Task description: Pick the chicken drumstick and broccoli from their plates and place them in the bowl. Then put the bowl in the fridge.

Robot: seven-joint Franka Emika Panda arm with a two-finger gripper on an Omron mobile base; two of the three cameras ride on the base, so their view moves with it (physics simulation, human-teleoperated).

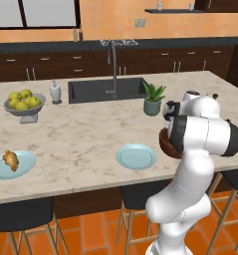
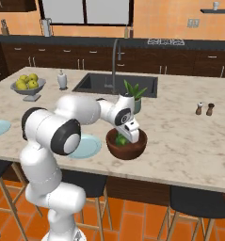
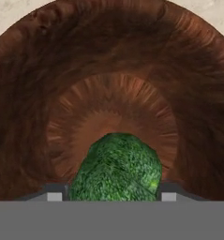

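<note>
Hand (image 3: pixel 111 197) grasps broccoli (image 3: pixel 117 168) low inside bowl (image 2: pixel 127 146) near surface (image 2: pixel 189 141) front edge; chicken drumstick (image 1: pixel 11 159) on plate (image 1: pixel 13 165), front-left corner.

No writing, label, brand, number or sign can be read anywhere on the counter, the cabinets, the walls or the things here.

Two base cameras look forward and down from behind the arm, one on each side, sharing the marble counter (image 1: pixel 90 139) and sink (image 2: pixel 116 84). The hand camera peers closely down into the bowl (image 3: pixel 108 84).
</note>
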